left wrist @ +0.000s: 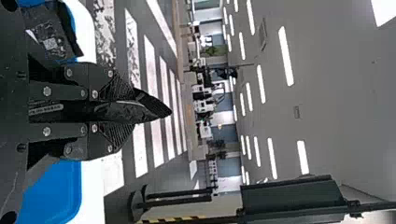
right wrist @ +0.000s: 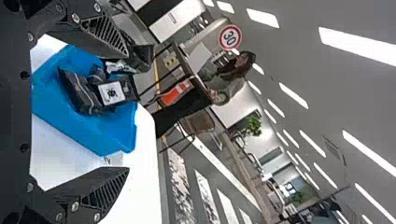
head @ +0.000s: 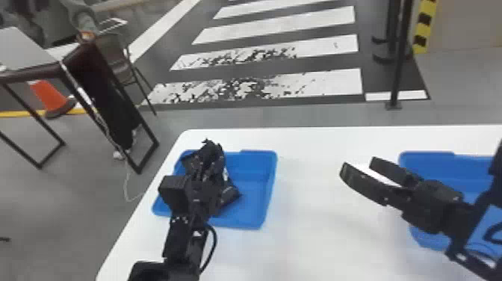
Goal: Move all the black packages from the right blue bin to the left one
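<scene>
I have my left gripper (head: 207, 158) clenched on a glossy black plastic package (left wrist: 154, 111), above the left blue plastic bin (head: 254, 187). The package's long axis runs in line with my fingers, and its tapered end points outward, forward of my wrist. Its film is shiny and creased, with a thin pale line along part of it. In the left wrist view, my left gripper (left wrist: 134, 110) has one ribbed fingertip pressed to each side, so the package is pinched between them and sticks out past both tips.

In the left bin, as my right wrist view shows, lie more black packages. One is a flat, dark, longish package with creases (right wrist: 81, 95); next to it is a black package with a white square label (right wrist: 128, 86), the label turned up so I can see its dark print. The bin itself is smooth and shallow, with rounded corners and a rim, set on a smooth white tabletop (head: 317, 224).

My right gripper (head: 358, 167) is over the tabletop between the two bins, close to the right blue plastic bin (head: 431, 166), with its forearm crossing above that bin. In the right wrist view, my right gripper (right wrist: 127, 112) stands released, fingers wide apart, with nothing gripped between them.
</scene>
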Robot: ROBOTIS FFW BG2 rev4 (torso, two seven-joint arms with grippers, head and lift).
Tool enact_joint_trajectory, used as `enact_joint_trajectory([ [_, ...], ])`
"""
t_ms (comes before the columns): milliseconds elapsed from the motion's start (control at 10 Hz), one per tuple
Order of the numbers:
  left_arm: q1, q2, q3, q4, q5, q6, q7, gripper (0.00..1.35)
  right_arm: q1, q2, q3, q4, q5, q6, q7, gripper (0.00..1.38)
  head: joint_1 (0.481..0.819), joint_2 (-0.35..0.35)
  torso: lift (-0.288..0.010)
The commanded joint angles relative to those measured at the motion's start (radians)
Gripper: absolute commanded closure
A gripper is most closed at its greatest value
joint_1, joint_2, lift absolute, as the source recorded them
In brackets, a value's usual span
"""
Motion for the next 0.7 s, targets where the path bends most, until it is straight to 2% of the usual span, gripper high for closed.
enact_joint_trajectory([
  [0,0.017,0.007,-0.065,0.005,0.122,-0.123,-0.004,0.12,0.062,0.021,-0.102,-0.052,0.107,-0.029,0.000,0.15,0.695,0.350,-0.132],
  [100,0.032,0.013,-0.133,0.003,0.198,-0.222,-0.008,0.02,0.113,0.041,-0.186,-0.096,0.217,-0.068,0.000,0.14,0.695,0.346,-0.132],
  [200,0.049,0.019,-0.194,-0.005,0.233,-0.315,-0.011,0.07,0.167,0.059,-0.244,-0.113,0.269,-0.149,0.000,0.13,0.695,0.283,-0.132],
  [300,0.098,0.016,-0.210,-0.076,0.186,-0.327,-0.014,0.05,0.207,0.073,-0.283,-0.133,0.325,-0.208,-0.005,0.11,0.695,0.205,-0.132],
  [400,0.165,-0.001,-0.182,-0.167,0.074,-0.330,-0.011,0.00,0.261,0.080,-0.315,-0.184,0.386,-0.213,-0.028,0.09,0.695,0.136,-0.132],
  [600,0.285,-0.008,-0.182,-0.304,0.030,-0.207,-0.008,0.00,0.391,0.097,-0.361,-0.292,0.462,-0.311,-0.101,0.08,0.695,0.079,-0.132],
])
